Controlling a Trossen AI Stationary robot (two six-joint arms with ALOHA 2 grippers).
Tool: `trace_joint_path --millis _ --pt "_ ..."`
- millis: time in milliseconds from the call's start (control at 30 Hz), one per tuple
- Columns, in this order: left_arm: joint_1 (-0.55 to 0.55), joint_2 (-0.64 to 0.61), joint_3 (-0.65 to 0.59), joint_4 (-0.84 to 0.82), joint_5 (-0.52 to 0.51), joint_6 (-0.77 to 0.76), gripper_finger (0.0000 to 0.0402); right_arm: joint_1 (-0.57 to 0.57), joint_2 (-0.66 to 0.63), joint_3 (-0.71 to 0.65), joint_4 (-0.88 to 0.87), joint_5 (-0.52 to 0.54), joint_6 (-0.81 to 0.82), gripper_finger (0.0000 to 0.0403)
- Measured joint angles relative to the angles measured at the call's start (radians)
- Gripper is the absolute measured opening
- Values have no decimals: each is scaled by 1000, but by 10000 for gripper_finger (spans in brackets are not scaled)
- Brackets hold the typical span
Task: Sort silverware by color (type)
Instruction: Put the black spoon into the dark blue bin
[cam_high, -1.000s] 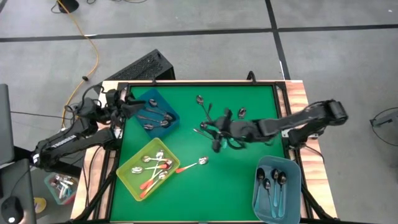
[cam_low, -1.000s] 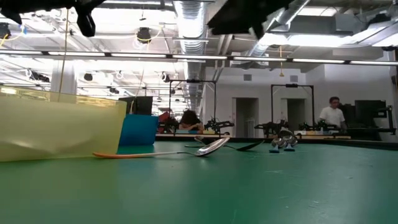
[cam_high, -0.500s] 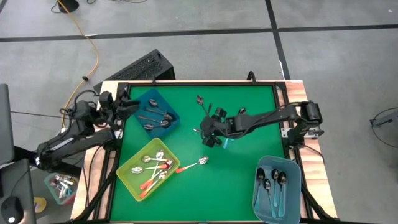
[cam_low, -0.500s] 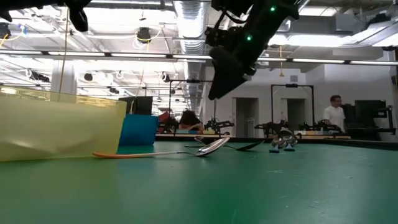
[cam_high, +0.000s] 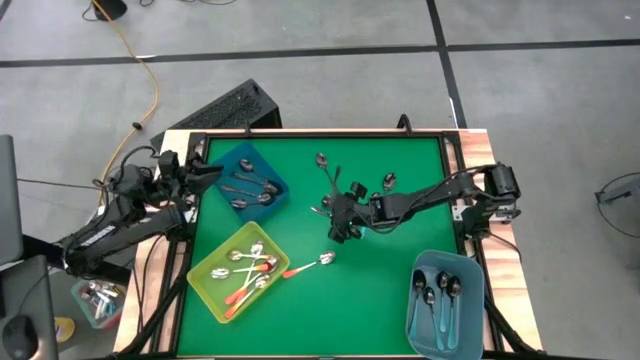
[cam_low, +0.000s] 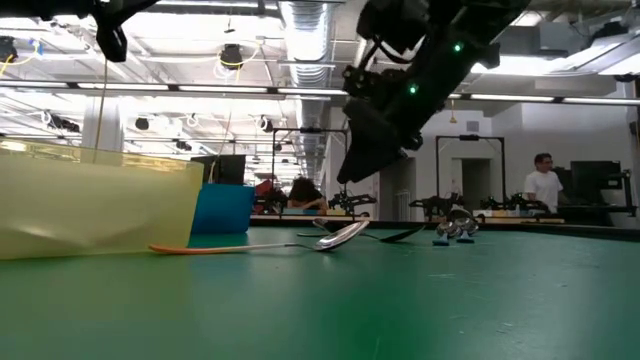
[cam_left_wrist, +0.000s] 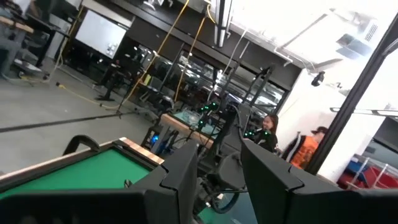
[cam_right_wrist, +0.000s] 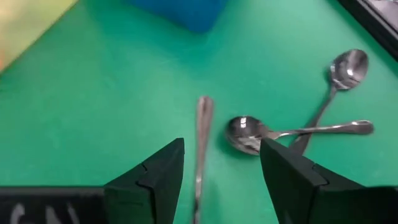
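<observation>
The right jaws (cam_high: 340, 226) hang spread and empty, reached in over the middle of the green surface (cam_high: 380, 290). In the right wrist view a grey spoon handle (cam_right_wrist: 201, 146) lies on the mat in line with the gap between the two fingers (cam_right_wrist: 152, 177), its long axis running straight away from the wrist. Just beside it two more all-metal spoons (cam_right_wrist: 298, 129) lie crossed, one stretched sideways with its bowl nearest the handle, the other slanting away to a bowl at the far end.

An orange-handled spoon (cam_high: 308, 265) lies loose on the surface between the right jaws and the yellow bin (cam_high: 208, 292), slanted, with its bowl toward the arm and its handle toward the bin.

The yellow bin holds several orange-handled spoons (cam_high: 248, 268). The blue bin (cam_high: 243, 160) near the left arm holds grey metal spoons (cam_high: 252, 190). The grey-blue bin (cam_high: 470, 330) at the right front holds teal-handled spoons (cam_high: 441, 300) lying lengthwise.

The left jaws (cam_high: 205, 172) hover parted and empty at the blue bin's outer edge
</observation>
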Motion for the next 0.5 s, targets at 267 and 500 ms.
trace_joint_path --millis 267,500 --pt "0 -24 0 -52 -47 78 110 -34 0 -58 2 -43 -45 221" --pt "0 -24 0 -100 -100 119 110 -56 0 -113 145 -106 -80 221"
